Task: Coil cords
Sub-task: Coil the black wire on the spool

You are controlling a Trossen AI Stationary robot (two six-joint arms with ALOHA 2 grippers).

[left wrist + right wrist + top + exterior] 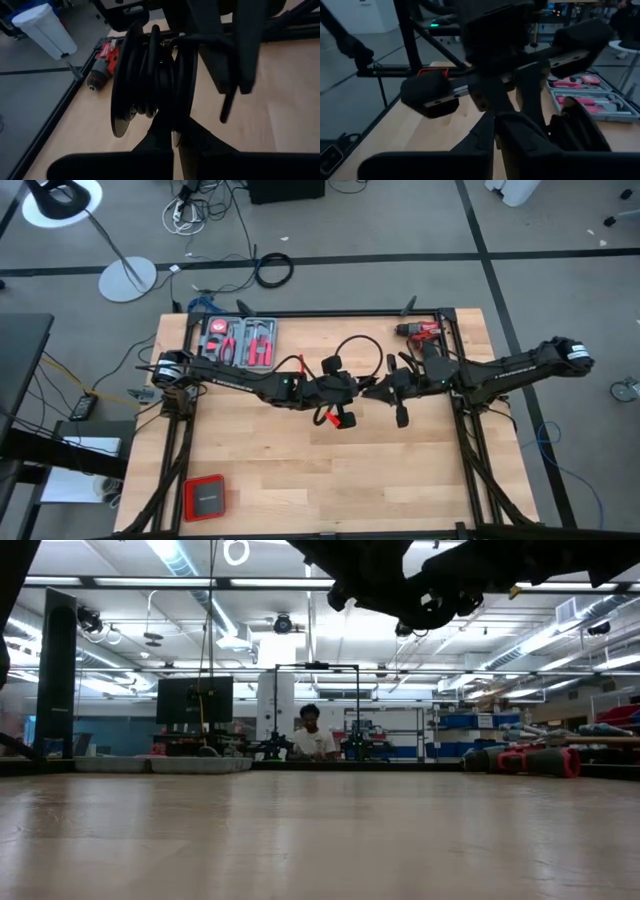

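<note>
Cords, meaning one thin black flexible cord [357, 350], sit at the middle of the pale wooden table [300, 480], held up off its surface. In my overhead view, part of the cord arches as a loop toward the table's far edge, between my two dark arms. My left wrist camera shows the rest of the cord [150, 75] wound in several black turns, pinched between the closed fingers of my left gripper [330, 385]. My right gripper [385, 387] is just beside the left one at mid-table; its fingers are nearly closed. A red drill [420, 330] lies near the far right corner, a grey case of red-handled tools [238, 340] far left, and a flat red box [204, 498] near left.
</note>
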